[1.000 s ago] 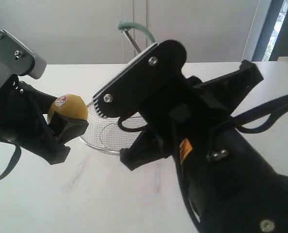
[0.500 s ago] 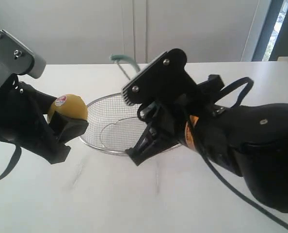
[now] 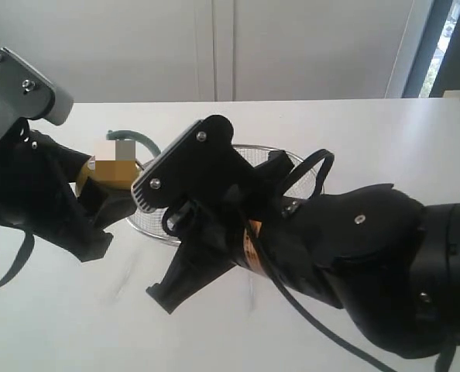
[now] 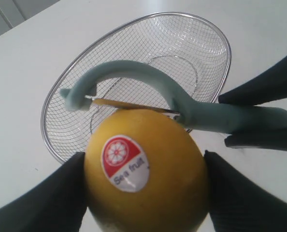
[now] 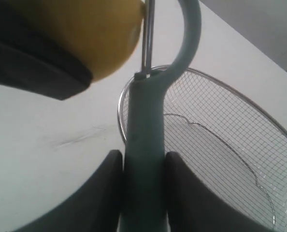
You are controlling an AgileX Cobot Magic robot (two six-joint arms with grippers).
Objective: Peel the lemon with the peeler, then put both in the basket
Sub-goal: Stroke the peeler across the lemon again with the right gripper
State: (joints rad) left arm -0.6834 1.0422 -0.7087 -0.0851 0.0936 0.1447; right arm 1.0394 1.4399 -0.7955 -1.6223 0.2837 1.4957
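Observation:
My left gripper point(image 4: 143, 186) is shut on the lemon point(image 4: 143, 169), a yellow fruit with a red-and-white sticker point(image 4: 125, 162), held up left of the basket point(image 4: 221, 46). The right gripper point(image 5: 143, 166) is shut on the pale teal handle of the peeler point(image 5: 143, 140). The peeler's curved head point(image 4: 129, 72) arches over the lemon, and its metal blade point(image 4: 134, 104) rests against the fruit's upper side. In the exterior view the right gripper point(image 3: 160, 174) reaches across to the lemon point(image 3: 98, 177), with the peeler point(image 3: 131, 138) head showing above it.
The silver wire-mesh basket point(image 3: 296, 159) stands on the white table point(image 3: 75, 325) behind and under the right arm, which hides most of it. The bulky right arm point(image 3: 354, 263) fills the front right. A wall stands behind the table.
The right arm swung left and down, carrying the peeler from above the basket to the lemon, where the blade now touches. The left gripper and lemon stayed still.

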